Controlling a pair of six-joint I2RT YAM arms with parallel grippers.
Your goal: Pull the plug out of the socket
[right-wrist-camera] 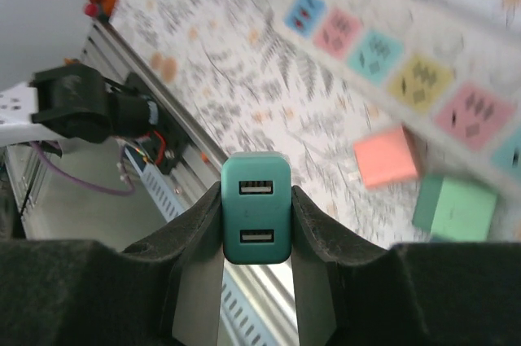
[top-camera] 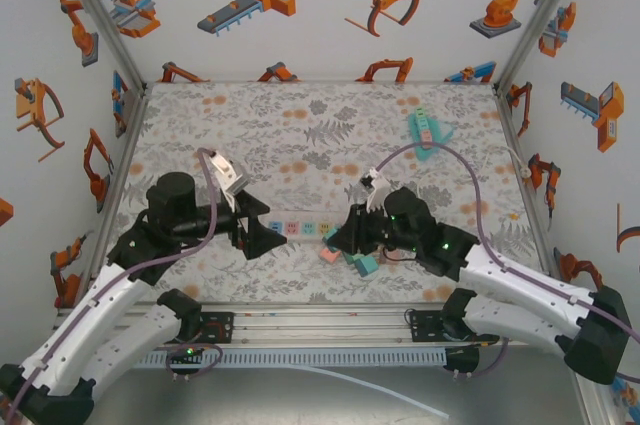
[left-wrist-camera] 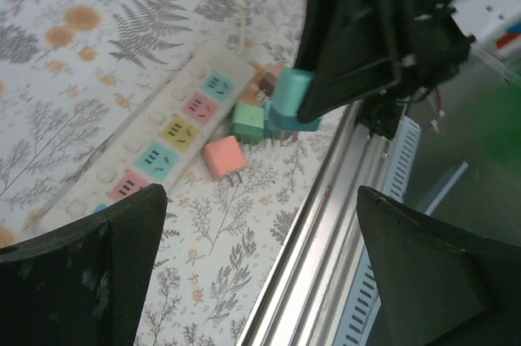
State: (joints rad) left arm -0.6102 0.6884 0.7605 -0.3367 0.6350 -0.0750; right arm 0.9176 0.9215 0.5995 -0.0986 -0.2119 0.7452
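Plug (right-wrist-camera: 256,209) was off the socket. It's the teal one with two USB ports, squeezed tight between the jaws of the right gripper (right-wrist-camera: 256,199) and held just beside the power strip (left-wrist-camera: 175,130). Left gripper (left-wrist-camera: 260,199) was spread wide with nothing in it, sitting at the strip's other end. Pink plug (left-wrist-camera: 224,156) and green plug (left-wrist-camera: 248,120) were lying loose on the floral table (top-camera: 250,125), right next to the strip.

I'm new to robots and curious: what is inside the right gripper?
A teal plug with two USB slots, pinched in the right gripper. The black fingers cover its sides, so those cannot be seen.
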